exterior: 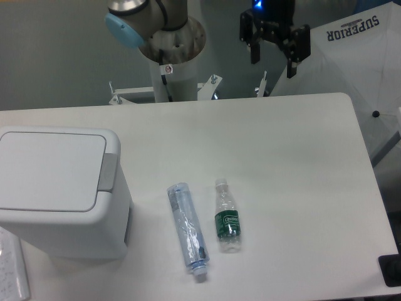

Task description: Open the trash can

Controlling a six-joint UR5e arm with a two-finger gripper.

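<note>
The white desk (282, 157) fills most of the view, and on its left side stands the trash can (59, 194), boxy and white, its flat lid down and flush, with the grey push-button tab (108, 172) on the lid's right edge facing the middle of the desk. Beyond the far edge rises the arm's base column (172, 50), with a blue-capped joint above it. To its right the gripper (274, 47) hangs above the far edge, well apart from the can; its two dark fingers (255, 50) stand wide, with nothing between them. Two plastic bottles lie on their sides right of the can: a crushed clear bottle (187, 229) with a blue cap, and just beside it a smaller bottle with a green label (227, 216). By the look of it the task has not begun: the lid is closed and the approach is the step in hand. The next move likely calls for carrying the gripper across to the left and down over the grey tab, then pressing it squarely so the lid springs up, keeping clear of the bottles.
</note>
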